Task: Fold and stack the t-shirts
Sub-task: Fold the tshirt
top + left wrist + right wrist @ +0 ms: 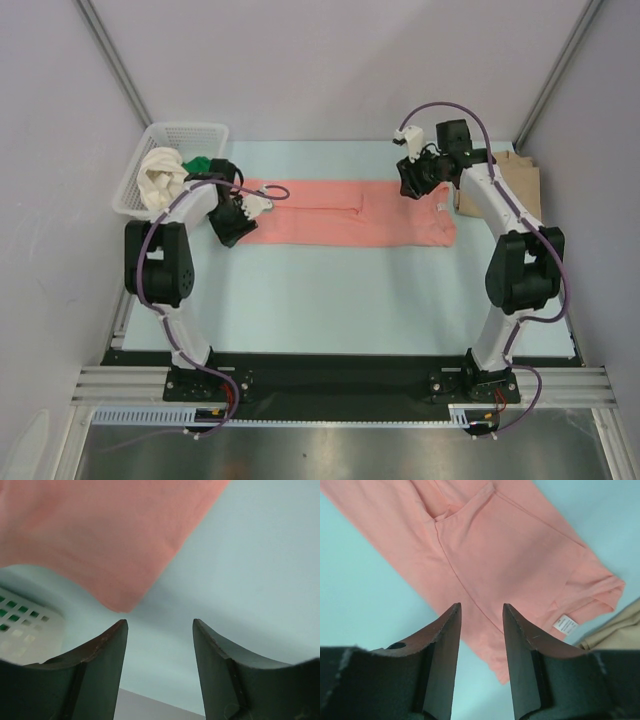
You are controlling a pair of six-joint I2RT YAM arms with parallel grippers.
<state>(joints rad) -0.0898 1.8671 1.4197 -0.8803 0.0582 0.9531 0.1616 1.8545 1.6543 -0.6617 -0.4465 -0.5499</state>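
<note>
The salmon-pink t-shirt (350, 212) lies flat in a long folded strip across the far half of the table. My left gripper (262, 204) hovers open and empty at its left end; the left wrist view shows the shirt's corner (110, 535) just beyond the fingertips. My right gripper (408, 184) hovers open and empty above the shirt's right part; the right wrist view shows the pink cloth (510, 555) and its white label (565, 625) below. A cream-white shirt (160, 178) and a green one (198, 163) lie in the basket. A tan shirt (515, 185) lies at the right.
The white lattice basket (190, 132) stands at the far left corner; its wall shows in the left wrist view (25, 625). Grey walls with metal posts close in the table. The arm bases stand on a black rail at the near edge.
</note>
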